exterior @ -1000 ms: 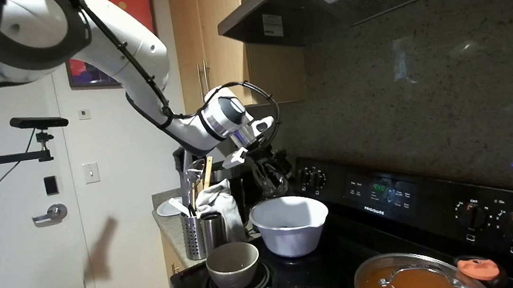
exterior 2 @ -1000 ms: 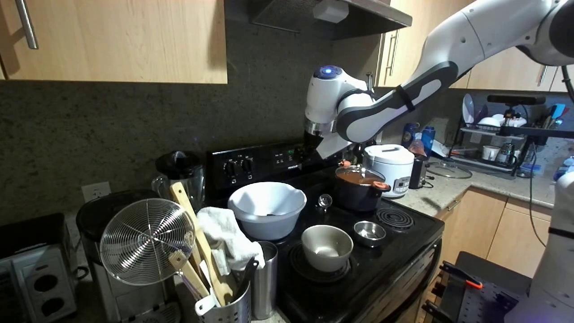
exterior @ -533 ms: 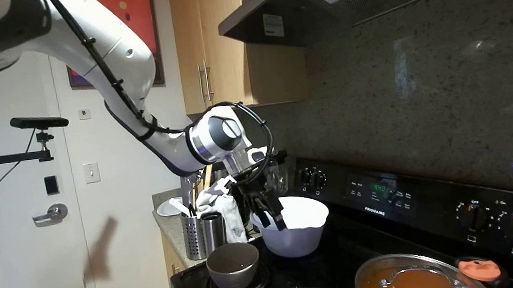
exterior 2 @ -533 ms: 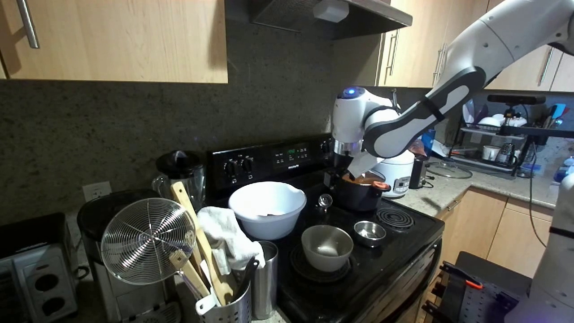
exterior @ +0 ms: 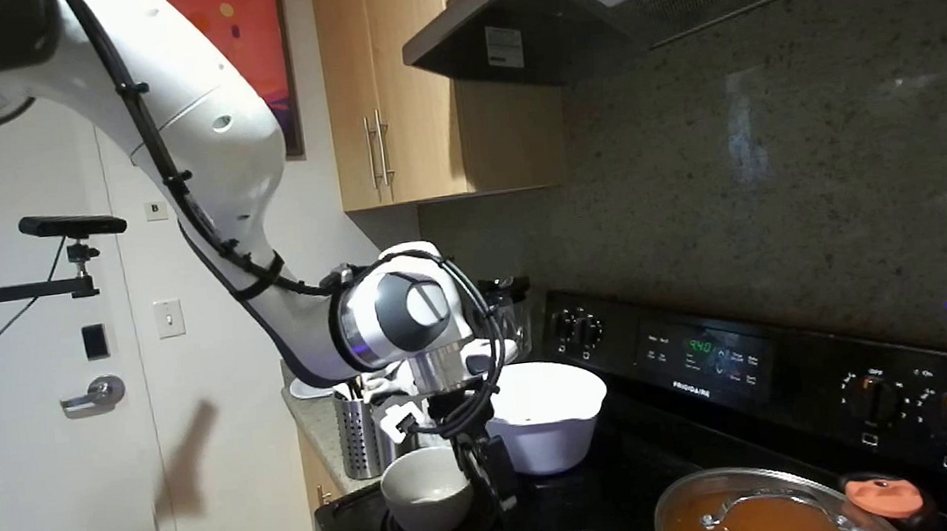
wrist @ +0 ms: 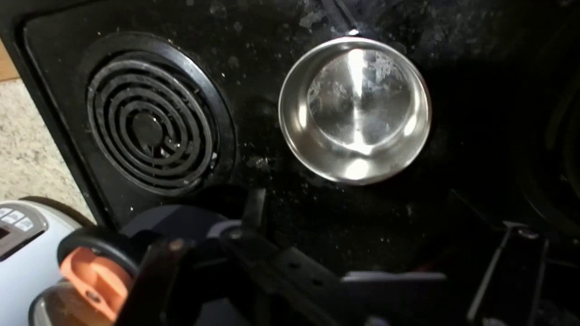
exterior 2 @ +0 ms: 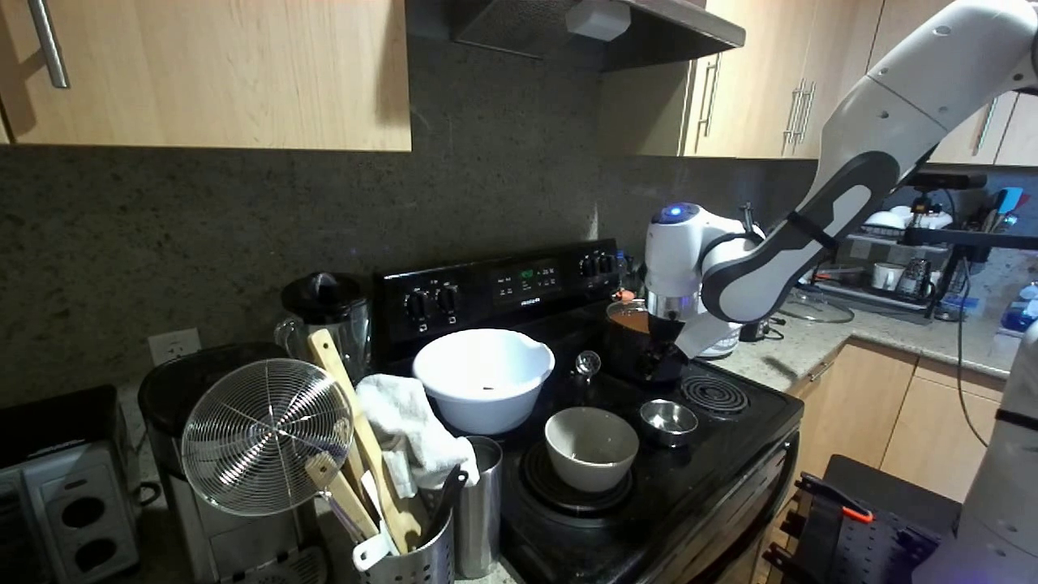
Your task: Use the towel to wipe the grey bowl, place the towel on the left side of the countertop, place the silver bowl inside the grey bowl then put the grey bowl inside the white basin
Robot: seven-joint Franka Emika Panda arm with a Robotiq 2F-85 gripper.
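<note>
The grey bowl (exterior: 428, 503) stands upright on a front burner and also shows in an exterior view (exterior 2: 590, 462). The small silver bowl (wrist: 355, 108) sits on the stovetop and also shows in an exterior view (exterior 2: 668, 422). The white basin (exterior 2: 484, 401) is on the rear of the stove. The white towel (exterior 2: 413, 434) is draped over the utensil holder beside the stove. My gripper (wrist: 358, 203) is open and empty, with its fingers spread apart above the stovetop, just behind the silver bowl. In an exterior view the gripper (exterior 2: 661, 353) is near the pot.
A lidded pot of orange food (exterior: 755, 517) with orange handles stands on the stove close to the gripper. A white rice cooker (wrist: 31, 267) is beside it. A dark-handled utensil (exterior 2: 587, 365) lies between basin and pot. The range hood (exterior: 605, 5) hangs above.
The arm has come down and moved from above the back of the stove toward the pot and silver bowl. The bowls, basin and towel have not moved.
</note>
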